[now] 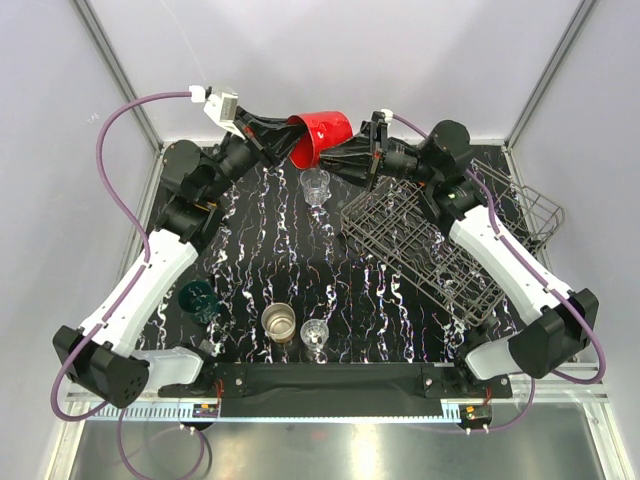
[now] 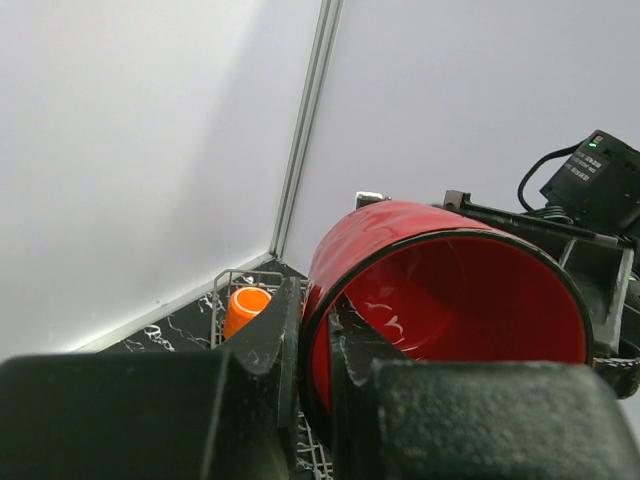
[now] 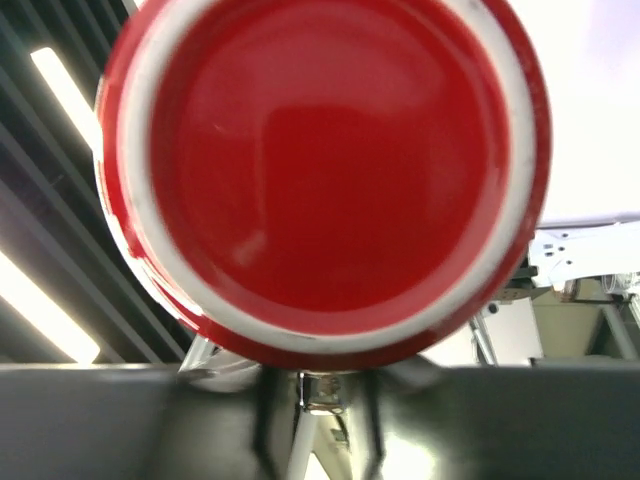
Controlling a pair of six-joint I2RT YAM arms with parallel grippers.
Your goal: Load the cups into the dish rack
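My left gripper (image 1: 293,140) is shut on the rim of the red mug (image 1: 322,137) and holds it on its side, high above the back of the table. In the left wrist view one finger (image 2: 262,340) is outside the mug's wall (image 2: 380,240) and the other is inside. My right gripper (image 1: 347,160) points at the mug's base from the right. In the right wrist view the base (image 3: 320,160) fills the frame, and the blurred gripper (image 3: 315,415) sits just below it with its jaws apart. The dish rack (image 1: 430,250) stands right of centre. An orange mug (image 2: 245,308) sits in a wire compartment (image 2: 240,272) of it.
A clear glass (image 1: 316,185) stands below the red mug. A dark teal cup (image 1: 198,297), a brown-and-cream cup (image 1: 279,322) and a second clear glass (image 1: 315,335) stand near the front edge. The rack's side basket (image 1: 535,210) is at far right. White walls enclose the table.
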